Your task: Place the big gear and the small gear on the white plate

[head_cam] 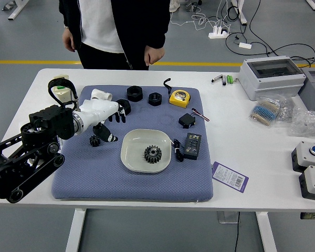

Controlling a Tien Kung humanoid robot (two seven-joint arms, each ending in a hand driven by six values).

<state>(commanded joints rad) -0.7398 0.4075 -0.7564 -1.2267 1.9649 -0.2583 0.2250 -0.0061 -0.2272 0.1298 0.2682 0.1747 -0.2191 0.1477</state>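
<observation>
While the big gear (153, 154) sits on the white plate (137, 145), the left hand (96, 113) spreads seemingly empty fingers; fetching the small gear (94, 141) likely calls for lowering, then pinching.

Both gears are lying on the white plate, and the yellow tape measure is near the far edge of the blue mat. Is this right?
Not quite: only the big gear is on the white plate. The head view shows the small gear on the blue mat, left of the plate. The yellow tape measure is where you say.
</observation>
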